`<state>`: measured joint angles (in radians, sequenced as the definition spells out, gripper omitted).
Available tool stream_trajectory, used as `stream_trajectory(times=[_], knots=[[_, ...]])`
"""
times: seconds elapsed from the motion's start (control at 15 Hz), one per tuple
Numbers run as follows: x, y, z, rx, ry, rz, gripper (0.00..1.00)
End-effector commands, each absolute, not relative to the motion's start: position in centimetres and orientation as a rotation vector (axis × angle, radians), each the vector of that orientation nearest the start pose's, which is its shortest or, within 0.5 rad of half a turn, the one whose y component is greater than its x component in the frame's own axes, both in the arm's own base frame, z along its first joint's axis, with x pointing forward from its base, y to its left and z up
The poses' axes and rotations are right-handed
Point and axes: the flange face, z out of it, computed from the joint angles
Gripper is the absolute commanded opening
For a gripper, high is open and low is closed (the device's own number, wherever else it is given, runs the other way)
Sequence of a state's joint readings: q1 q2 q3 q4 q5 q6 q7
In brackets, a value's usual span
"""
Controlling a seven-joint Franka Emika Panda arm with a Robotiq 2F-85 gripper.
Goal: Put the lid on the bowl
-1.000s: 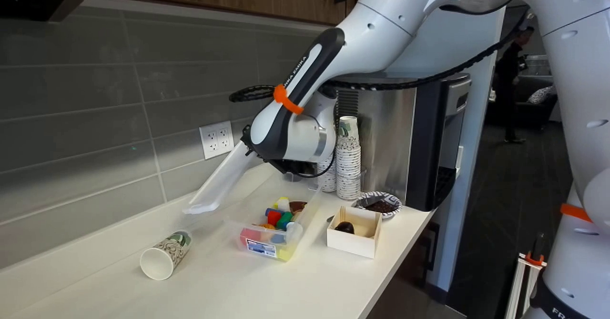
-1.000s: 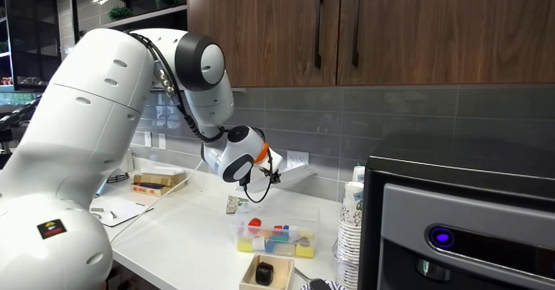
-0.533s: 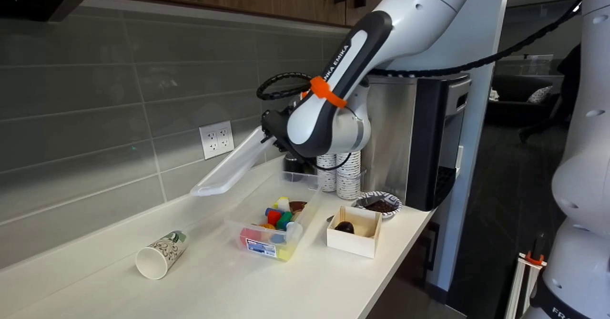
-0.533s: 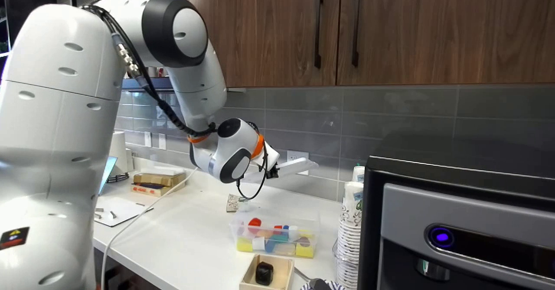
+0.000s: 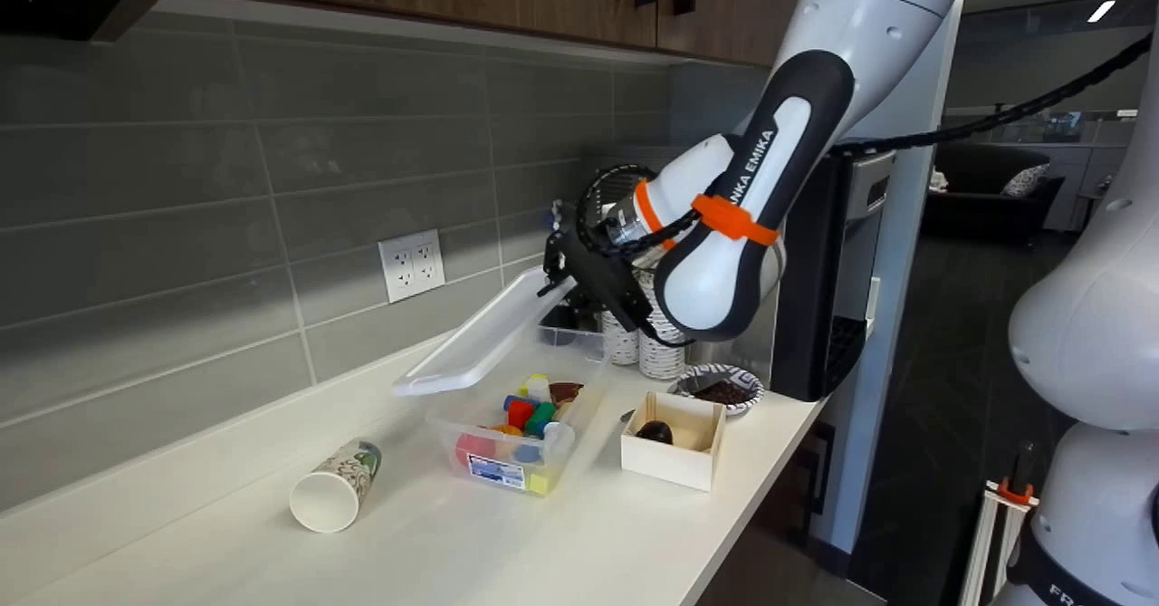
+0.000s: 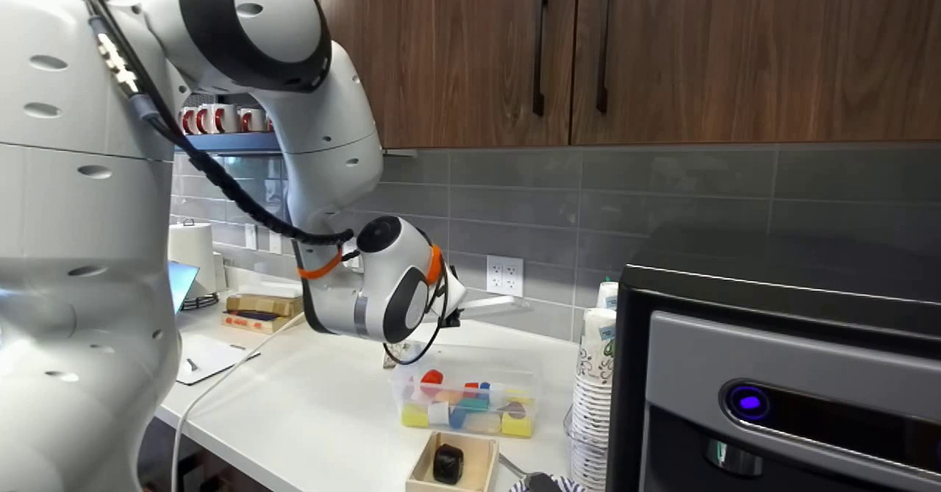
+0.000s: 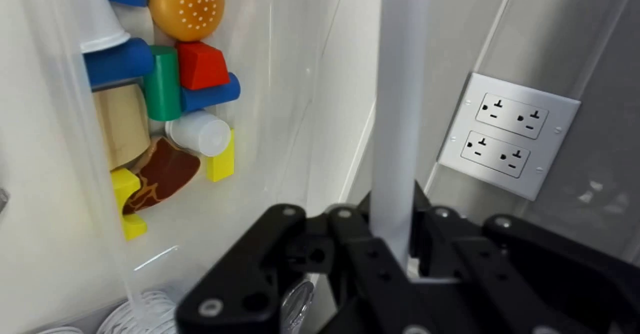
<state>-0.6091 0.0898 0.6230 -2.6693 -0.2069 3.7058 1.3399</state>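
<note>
The lid (image 5: 484, 339) is flat, translucent white and tilted, its far end lower than the held end. It also shows in an exterior view (image 6: 494, 304) and nearly edge-on in the wrist view (image 7: 400, 99). My gripper (image 5: 559, 285) is shut on one end of it; the jaws (image 7: 392, 209) close on both faces. The bowl, a clear rectangular tub (image 5: 496, 471), stands open on the counter with colourful items inside; it also shows in an exterior view (image 6: 470, 404) and the wrist view (image 7: 272, 74). The lid is above the tub, toward its wall side, and apart from it.
A paper cup (image 5: 337, 488) lies on its side near the tub. A wooden box (image 5: 665, 463) with a dark item stands beside the tub. Stacked cups (image 6: 592, 404), a patterned bowl (image 5: 751, 387) and a dispenser (image 6: 794, 404) are behind. A tiled wall with an outlet (image 5: 412, 266) runs along the counter.
The arm and the lid have moved away from the wall, closer to over the tub, and turned. The held end is at about the same height. The lying cup has rolled slightly back and forth.
</note>
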Motion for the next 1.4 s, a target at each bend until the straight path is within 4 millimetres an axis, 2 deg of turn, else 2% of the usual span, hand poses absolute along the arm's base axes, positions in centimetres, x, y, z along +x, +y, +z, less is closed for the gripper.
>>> stream_trajectory(times=[0.0, 0.13, 0.2, 0.4, 0.93, 1.33], knots=[[43.0, 1.8, 33.7, -1.923, 1.257, -0.899, 0.02], [41.9, 0.8, 33.5, -1.907, 1.262, -0.883, 0.02], [43.1, -0.1, 33.5, -1.901, 1.265, -0.871, 0.02], [42.1, -1.5, 32.8, -1.892, 1.261, -0.82, 0.02], [41.7, -3.8, 31.6, -1.894, 1.152, -0.708, 0.02], [43.3, -6.5, 31.2, -1.861, 1.15, -0.724, 0.02]])
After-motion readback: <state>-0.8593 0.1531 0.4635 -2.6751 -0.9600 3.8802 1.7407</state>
